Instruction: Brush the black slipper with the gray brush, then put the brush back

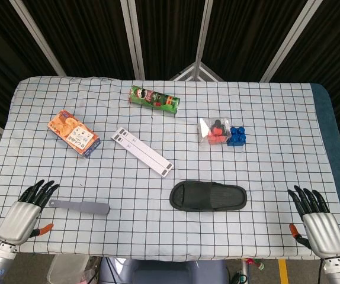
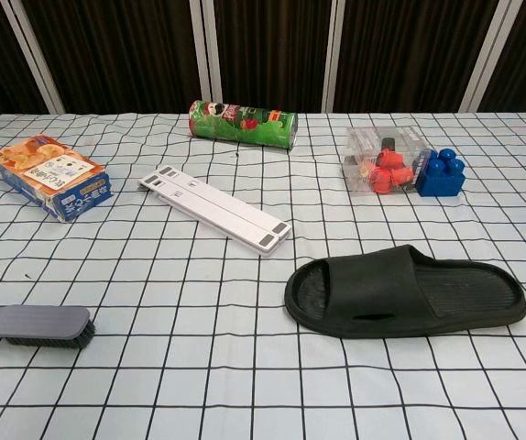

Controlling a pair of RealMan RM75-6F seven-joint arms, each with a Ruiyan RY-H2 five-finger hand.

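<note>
The black slipper (image 1: 208, 196) lies sole-down, the gray brush (image 1: 81, 206) well to its left. The left hand (image 1: 26, 212), fingers spread and empty, hovers by the brush handle; the right hand (image 1: 315, 220) rests spread and empty right of the slipper.

Your head view is looking steeply down from above the table's (image 1: 276, 154) near edge, taking in all 4 edges. Your chest view is sitting lower and closer, facing the far edge. The 2 views are sharing the slipper (image 1: 208, 196) and brush (image 1: 81, 206).
</note>
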